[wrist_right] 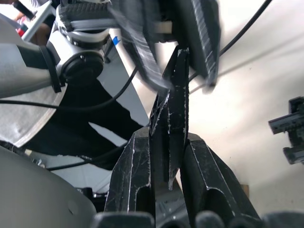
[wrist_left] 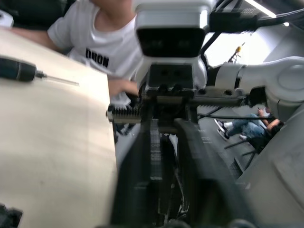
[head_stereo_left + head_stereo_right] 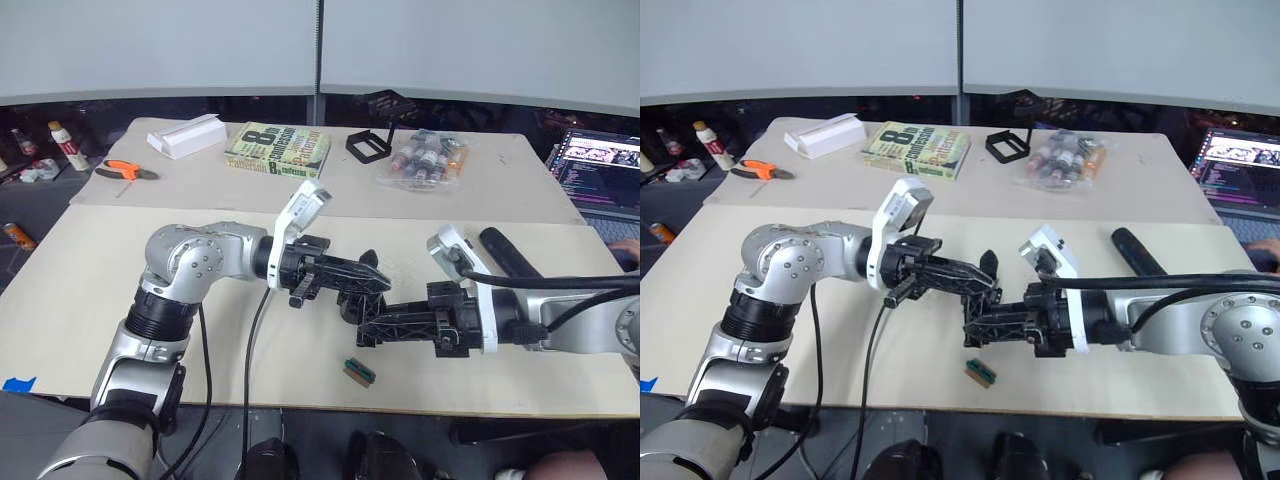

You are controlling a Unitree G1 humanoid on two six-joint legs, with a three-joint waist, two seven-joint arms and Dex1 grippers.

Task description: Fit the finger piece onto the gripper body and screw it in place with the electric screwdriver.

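the right gripper (image 1: 168,156), its two long black claws closed narrow, pinched the finger piece (image 1: 173,118), a small black tapered plastic wedge, with the wedge standing out between the claw tips. the left gripper (image 3: 375,282) met it over the middle of the pale wooden table (image 3: 120,290), its claw tips crossing just past the wedge; whether its claws gripped anything, i could not tell.

the gripper body (image 3: 366,268), a small black assembly with an upright pointed finger, sat on the table below and beyond the meeting point, mostly hidden behind both claws. the electric screwdriver (image 3: 508,253), a long dark cylinder with a thin metal bit, lay on the table beyond the right arm, apart from the work and untouched.

the risks looked plain. the wedge was held by a thin pinch, so any sideways push from the left claws could twist it out of line or flick it off. the body seemed unsteadied, so pressing the wedge down could tip or slide it. the crowded claws also hid the joint from the head cameras, making a skewed fit likely. a small green-and-brown block (image 3: 359,371) lay near the table's front edge, within reach of a careless sweep.
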